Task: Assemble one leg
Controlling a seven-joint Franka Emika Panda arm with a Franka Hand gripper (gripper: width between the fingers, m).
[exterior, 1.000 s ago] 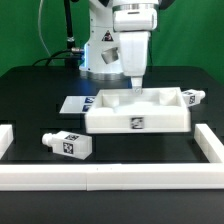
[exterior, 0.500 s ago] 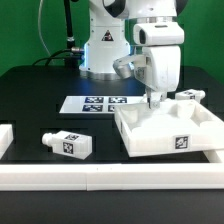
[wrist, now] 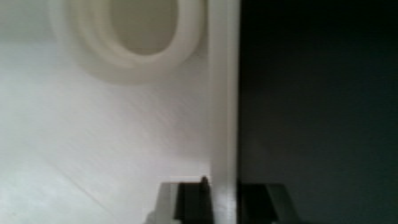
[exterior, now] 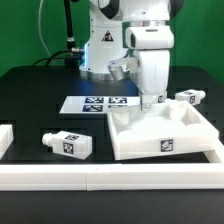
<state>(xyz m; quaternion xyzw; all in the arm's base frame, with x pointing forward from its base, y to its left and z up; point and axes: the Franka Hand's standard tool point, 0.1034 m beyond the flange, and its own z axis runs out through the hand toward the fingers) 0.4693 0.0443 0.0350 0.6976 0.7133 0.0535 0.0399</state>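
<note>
Closest to you in the exterior view, one white rail (exterior: 110, 177) runs along the front of the black table (exterior: 30, 95). Just behind it, toward that view's left, the near leg (exterior: 68, 144) lies on its side, well apart from the other parts. A white block (exterior: 4, 136) shows at the left edge, cut off by the frame.

Toward the right is the one panel (exterior: 140, 146), askew to the rail, with a tag on its front wall. The gripper (exterior: 152, 100) comes down on the panel's back edge, and its fingers are closed on that edge. Beyond the panel's back right corner lies the far leg (exterior: 188, 97); you cannot tell whether the two touch.

So you count two legs, one panel and one arm. Further back, the marker board (exterior: 88, 103) lies flat on the exterior view's left of the gripper. Behind it come the arm's base (exterior: 100, 50) and a green wall (exterior: 15, 30).

The wrist view gives you what the exterior view hides. The panel's thin edge runs between the two dark fingers (wrist: 183, 205), which pinch it. There is also one round socket (wrist: 134, 40) in the panel's white face, with black table beside the edge. Only the exterior view shows you the legs, the rail and the marker board.
</note>
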